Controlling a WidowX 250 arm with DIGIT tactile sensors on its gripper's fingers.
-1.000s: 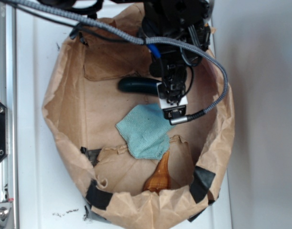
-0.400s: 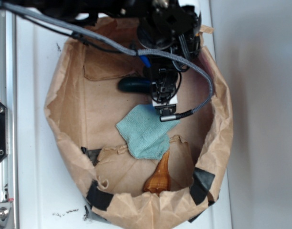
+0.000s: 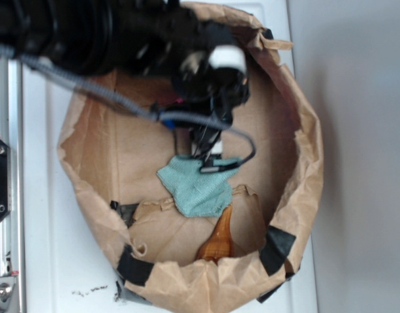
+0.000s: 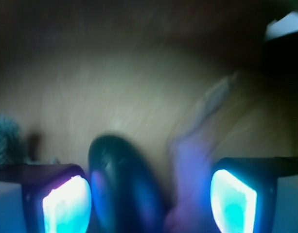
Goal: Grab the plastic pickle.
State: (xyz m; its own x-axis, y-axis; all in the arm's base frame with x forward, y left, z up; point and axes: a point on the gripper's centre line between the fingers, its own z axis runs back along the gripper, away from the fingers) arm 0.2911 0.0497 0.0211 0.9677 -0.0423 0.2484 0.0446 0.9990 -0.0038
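A shallow basin of crumpled brown paper (image 3: 304, 169), patched with black tape, is seen from above on a white surface (image 3: 43, 261). The black robot arm (image 3: 89, 32) is stretched in from the upper left, and its black gripper (image 3: 200, 147) is lowered inside the basin, just above the upper edge of a light teal cloth (image 3: 196, 189). A grey braided cable (image 3: 108, 101) is draped across the arm and looped beside the gripper. Below the cloth, an orange-brown wooden-looking piece with a narrow neck (image 3: 219, 241) is leaned against the paper wall.

In the exterior view the dark green, glossy, oblong plastic pickle is hidden by the arm. In the blurred wrist view the pickle (image 4: 122, 187) is seen between the two glowing finger pads (image 4: 66, 204), nearer the one on the left of the frame, with a gap shown to the other; the fingers are spread apart and nothing is clamped. A corner of the teal cloth (image 4: 5, 138) is visible at the left edge
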